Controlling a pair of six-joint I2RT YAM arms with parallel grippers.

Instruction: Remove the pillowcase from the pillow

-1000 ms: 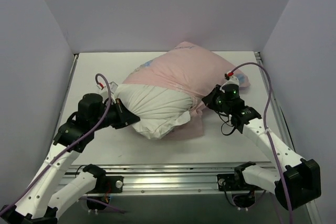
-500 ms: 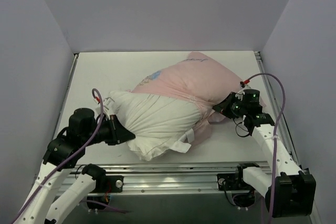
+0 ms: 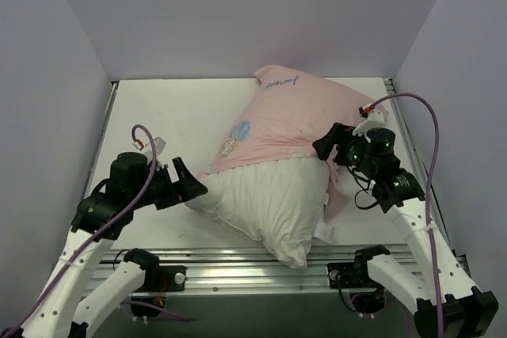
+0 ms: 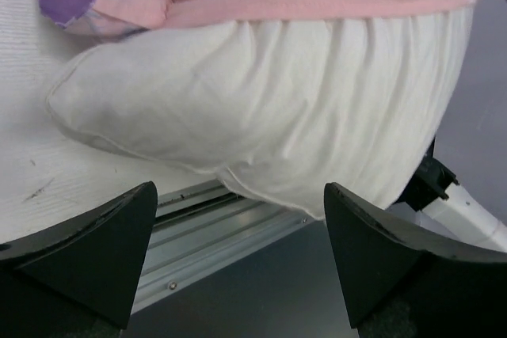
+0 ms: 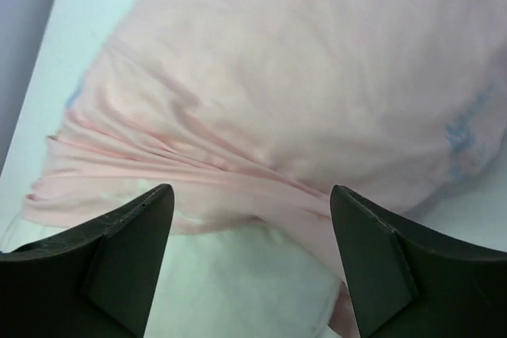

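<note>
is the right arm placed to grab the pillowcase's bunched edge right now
Probably yes: the right pincer is open and the pillowcase has its gathered edge directly ahead of the fingers, with nothing between them. The pillow shows just beneath that edge.

I see the pillow (image 3: pixel 265 207) lying on the table (image 3: pixel 166 108), its near corner past the front edge and its far half inside the pillowcase (image 3: pixel 293 112). My left gripper (image 3: pixel 190 181) sits just left of the pillow, and my right gripper (image 3: pixel 329 142) just right of the pillowcase.
</note>
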